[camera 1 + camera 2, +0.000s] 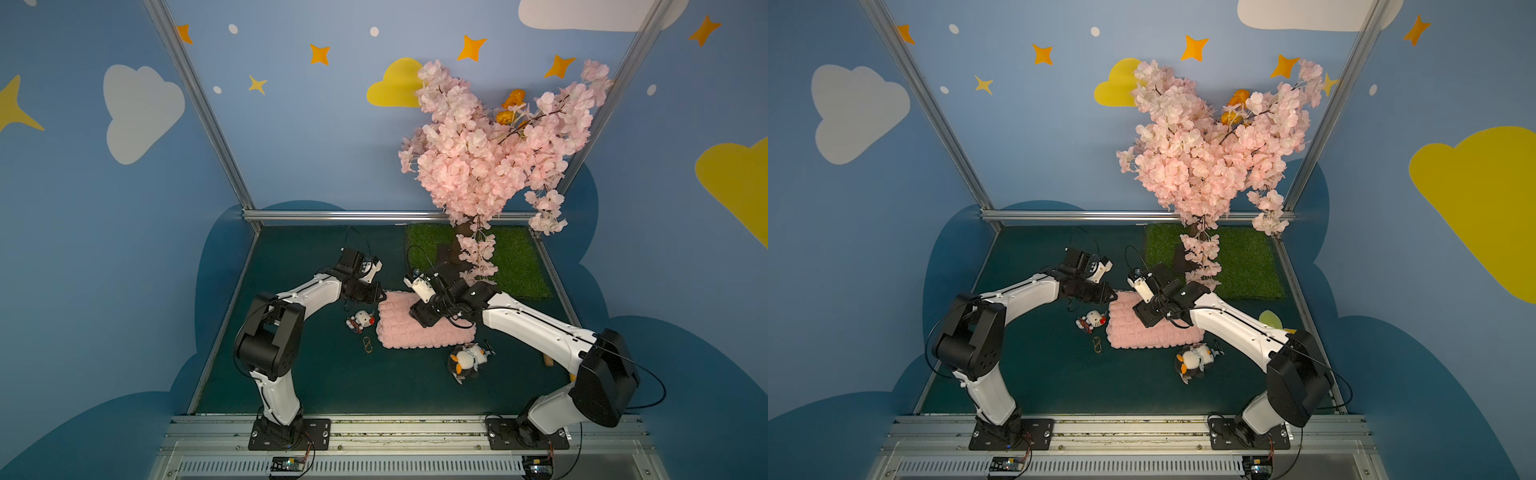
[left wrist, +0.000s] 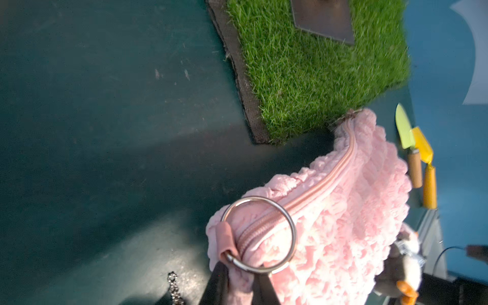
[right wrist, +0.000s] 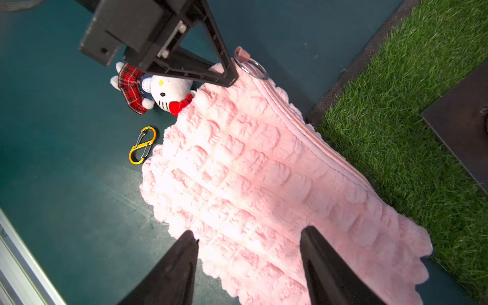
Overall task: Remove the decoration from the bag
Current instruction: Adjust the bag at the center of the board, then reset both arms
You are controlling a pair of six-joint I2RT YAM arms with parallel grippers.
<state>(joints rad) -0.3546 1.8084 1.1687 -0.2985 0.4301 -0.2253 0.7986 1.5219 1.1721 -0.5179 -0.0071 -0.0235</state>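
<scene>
The pink puffy bag point(image 1: 415, 332) point(image 1: 1142, 332) point(image 3: 264, 171) lies flat on the dark mat. My left gripper point(image 1: 382, 296) point(image 2: 239, 266) is opening at the bag's far-left corner fabric, just under the metal ring point(image 2: 260, 235) on its zipper loop. Above the bag's middle my right gripper point(image 1: 417, 321) point(image 3: 248, 237) hangs open, holding nothing. One decoration, a Hello Kitty plush point(image 1: 360, 321) point(image 3: 163, 89), lies off the bag at its left edge, its red bow touching the bag. An orange carabiner point(image 1: 368, 344) point(image 3: 142, 145) lies loose beside it. A penguin plush point(image 1: 465, 361) lies at the bag's near-right corner.
A pink blossom tree point(image 1: 490, 145) stands on a grass mat point(image 1: 523, 266) behind the bag, branches hanging over my right arm. Toy garden tools point(image 2: 417, 158) lie at the right edge of the mat. A small ball chain point(image 2: 173, 285) lies near my left fingers.
</scene>
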